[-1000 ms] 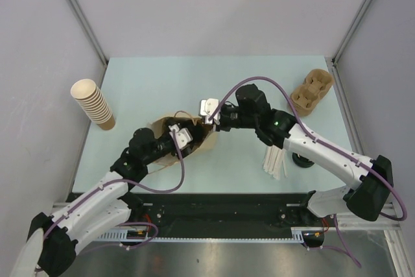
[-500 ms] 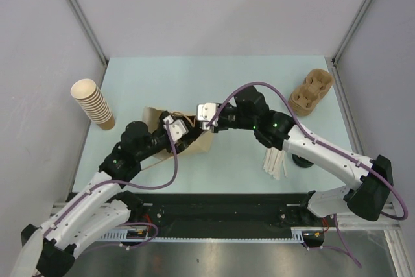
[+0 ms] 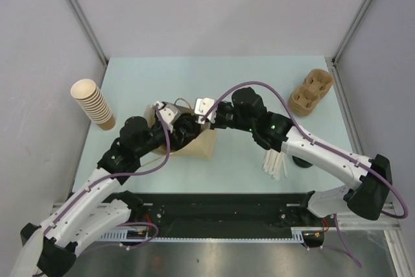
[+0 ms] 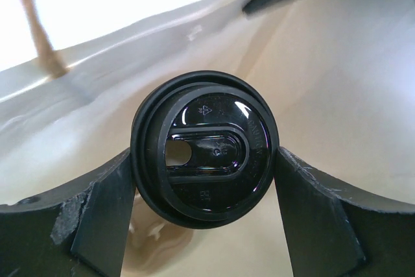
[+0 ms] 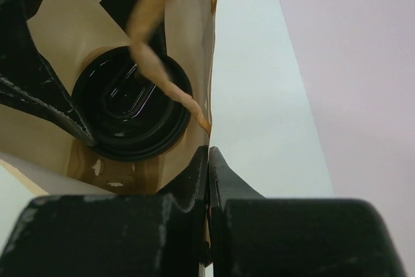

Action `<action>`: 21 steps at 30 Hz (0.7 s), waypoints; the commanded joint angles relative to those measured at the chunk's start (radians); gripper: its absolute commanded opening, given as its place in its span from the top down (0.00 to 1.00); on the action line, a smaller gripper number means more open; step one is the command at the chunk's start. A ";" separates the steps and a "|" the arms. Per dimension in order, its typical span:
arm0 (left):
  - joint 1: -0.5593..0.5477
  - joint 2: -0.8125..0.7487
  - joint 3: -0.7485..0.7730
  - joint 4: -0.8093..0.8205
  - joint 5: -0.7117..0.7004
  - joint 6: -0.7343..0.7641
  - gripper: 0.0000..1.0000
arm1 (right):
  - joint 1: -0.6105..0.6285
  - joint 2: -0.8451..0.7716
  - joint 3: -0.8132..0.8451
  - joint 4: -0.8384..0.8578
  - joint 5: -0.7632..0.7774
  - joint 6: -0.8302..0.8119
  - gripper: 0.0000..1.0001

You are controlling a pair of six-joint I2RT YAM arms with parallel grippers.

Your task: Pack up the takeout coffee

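My right jaws pinch the bag (image 5: 61,37) rim, propping it open; my left jaws, spread wide, grip the lidded cup (image 4: 205,148) inside.

**Your arms have stayed at the paper bag (image 3: 202,148).**
Left gripper (image 4: 204,155), clasping the lidded cup (image 4: 209,109), swung toward 11 o'clock; right gripper (image 5: 209,154) barely moved; the bag's mouth is now covered.

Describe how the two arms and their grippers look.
Both arms, left arm and right arm, have white shells on the lower links and black joints and wrists. A purple cable loops along each. The left gripper and right gripper have black fingers, scuffed with pale chips. A small green light glows on the right arm.
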 commanded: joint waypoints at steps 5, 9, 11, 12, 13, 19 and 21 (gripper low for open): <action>0.009 -0.056 -0.033 0.235 0.034 0.003 1.00 | -0.057 0.015 0.060 -0.039 -0.006 0.254 1.00; 0.007 -0.041 -0.021 0.278 -0.028 0.023 1.00 | -0.086 0.021 0.078 -0.070 -0.029 0.370 1.00; 0.009 -0.027 -0.015 0.278 -0.049 0.017 1.00 | -0.106 0.030 0.089 -0.078 -0.038 0.413 1.00; 0.009 -0.027 -0.016 0.286 -0.049 0.016 1.00 | -0.129 0.035 0.092 -0.085 -0.040 0.441 1.00; 0.009 -0.028 -0.018 0.289 -0.046 0.013 1.00 | -0.142 0.044 0.104 -0.090 -0.043 0.482 1.00; 0.009 -0.004 -0.001 0.275 -0.035 0.008 1.00 | -0.161 0.062 0.127 -0.104 -0.066 0.521 1.00; 0.009 0.030 0.013 0.247 -0.057 -0.004 1.00 | -0.146 0.059 0.127 -0.098 -0.067 0.490 1.00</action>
